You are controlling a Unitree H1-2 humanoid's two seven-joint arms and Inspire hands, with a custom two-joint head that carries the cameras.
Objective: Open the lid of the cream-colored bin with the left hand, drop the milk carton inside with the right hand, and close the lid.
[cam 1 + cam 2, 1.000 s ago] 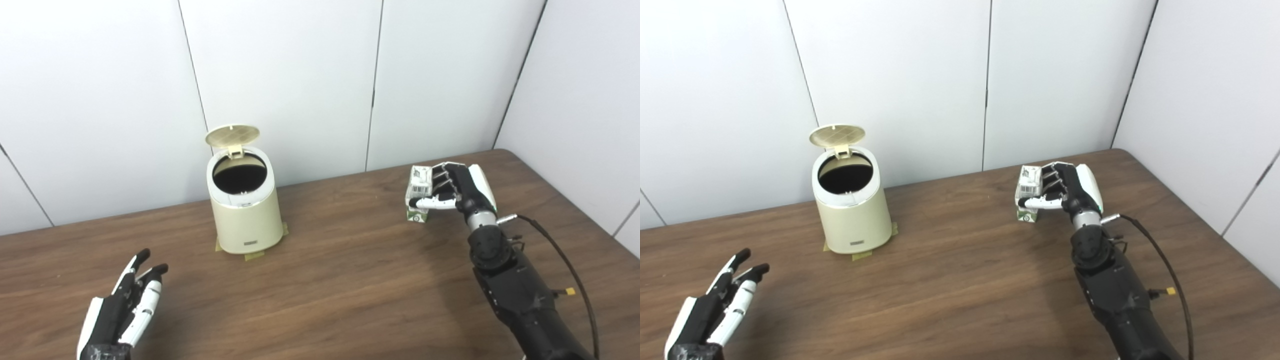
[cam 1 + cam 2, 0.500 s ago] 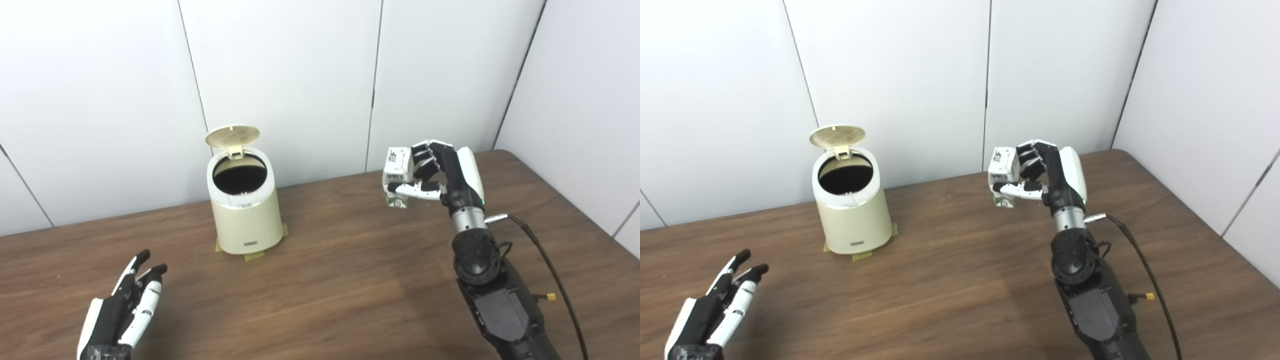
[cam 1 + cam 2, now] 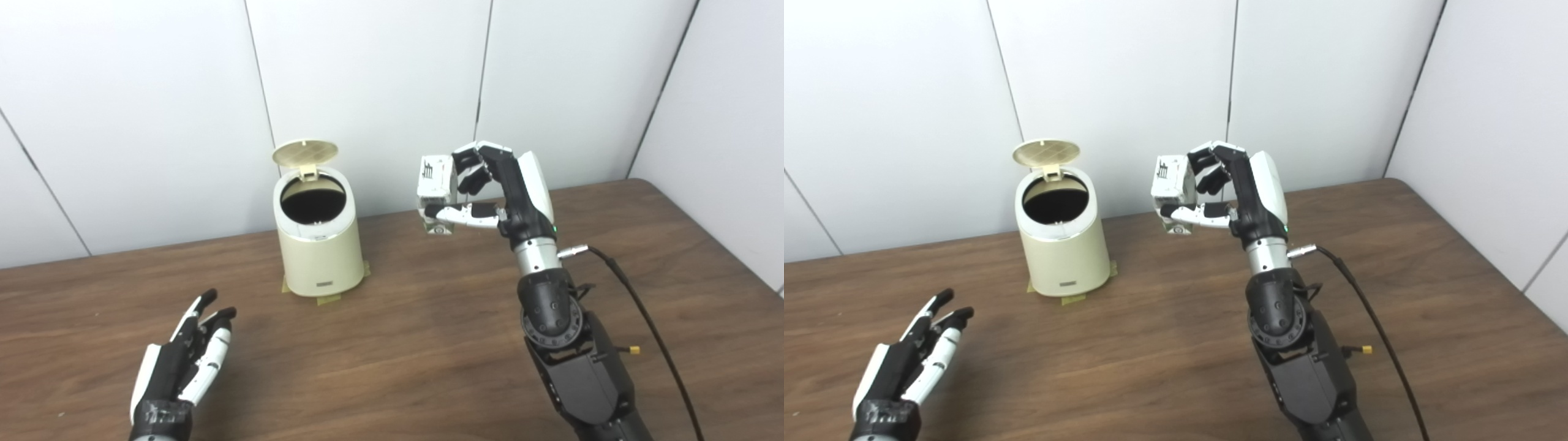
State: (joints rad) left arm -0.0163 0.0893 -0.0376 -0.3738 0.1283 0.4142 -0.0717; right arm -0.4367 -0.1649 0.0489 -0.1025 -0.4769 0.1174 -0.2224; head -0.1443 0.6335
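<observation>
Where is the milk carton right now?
The milk carton is up off the table, held in the right hand, a little right of the open bin.

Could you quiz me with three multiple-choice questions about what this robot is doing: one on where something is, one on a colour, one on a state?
1. Where is the milk carton?
A. Inside the bin
B. Held in the air in the right hand, to the right of the bin
C. Lying on the table beside the left hand

2. What colour is the bin?
A. Cream
B. Blue
C. Black

3. What state is the lid in?
A. Shut flat
B. Taken off and lying on the table
C. Tipped up open at the back

Answers: 1 B, the fingers wrap the carton clear above the table. 2 A, its body is pale cream. 3 C, the dark opening shows. The left hand rests open, holding nothing.
</observation>
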